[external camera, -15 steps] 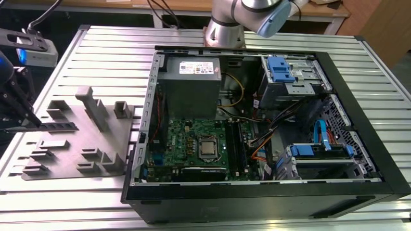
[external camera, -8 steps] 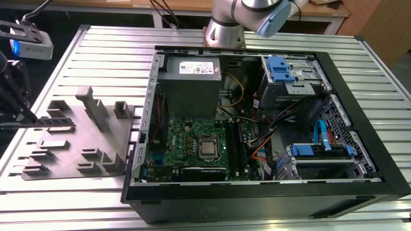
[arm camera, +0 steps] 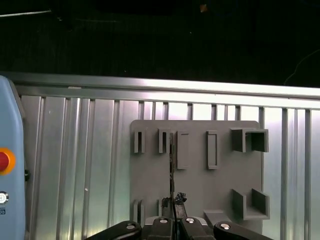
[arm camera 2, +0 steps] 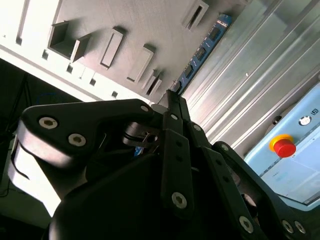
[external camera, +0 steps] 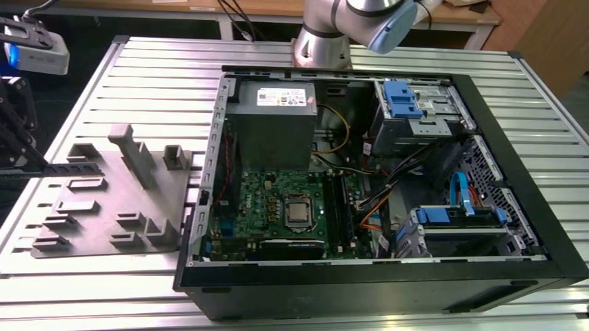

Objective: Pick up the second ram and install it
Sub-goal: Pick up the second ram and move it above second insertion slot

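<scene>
We see a slatted metal table (external camera: 138, 76) carrying an open black computer case (external camera: 368, 293), which lies on its side towards the exterior view's right. The robot arm (external camera: 322, 34) rises behind the case. Inside the case, a grey power-supply box (external camera: 272, 131) sits above the green motherboard (external camera: 267, 200). On the exterior view's left, just beside the case, a grey fixture plate (external camera: 101, 207) with raised slot holders lies flat on the table. In both wrist views we look past the gripper (arm camera 2: 173, 96) onto that plate. Its fingers are drawn in almost together, pinching the second ram (arm camera 2: 205, 47) by its flat faces. The stick juts out past the fingertips, a bluish board with black chips. In the first wrist view we see it edge-on as a thin dark line (arm camera: 171, 160) crossing the plate between two slot holders. Near the plate on the table is a pale blue box (arm camera 2: 295, 170) with a red button (arm camera 2: 285, 147).
</scene>
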### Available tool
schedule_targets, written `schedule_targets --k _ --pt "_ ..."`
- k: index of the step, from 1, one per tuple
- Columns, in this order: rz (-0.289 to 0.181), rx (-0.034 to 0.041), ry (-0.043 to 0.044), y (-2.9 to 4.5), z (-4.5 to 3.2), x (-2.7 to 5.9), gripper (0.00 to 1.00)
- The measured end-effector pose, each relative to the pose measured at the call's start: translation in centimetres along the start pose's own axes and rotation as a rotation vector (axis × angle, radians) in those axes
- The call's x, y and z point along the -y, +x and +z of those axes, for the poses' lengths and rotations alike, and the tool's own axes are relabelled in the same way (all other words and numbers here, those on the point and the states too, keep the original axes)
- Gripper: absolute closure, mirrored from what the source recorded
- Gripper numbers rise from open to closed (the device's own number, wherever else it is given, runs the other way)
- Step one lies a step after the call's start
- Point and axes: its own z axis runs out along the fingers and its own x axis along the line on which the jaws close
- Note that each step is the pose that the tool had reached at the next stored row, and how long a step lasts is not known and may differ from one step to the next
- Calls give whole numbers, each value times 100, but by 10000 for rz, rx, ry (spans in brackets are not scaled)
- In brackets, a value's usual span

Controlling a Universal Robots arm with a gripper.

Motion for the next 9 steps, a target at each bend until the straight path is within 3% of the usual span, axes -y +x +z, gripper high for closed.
schedule_targets --k 9 --pt "0 0 0 -6 -184 -7 91"
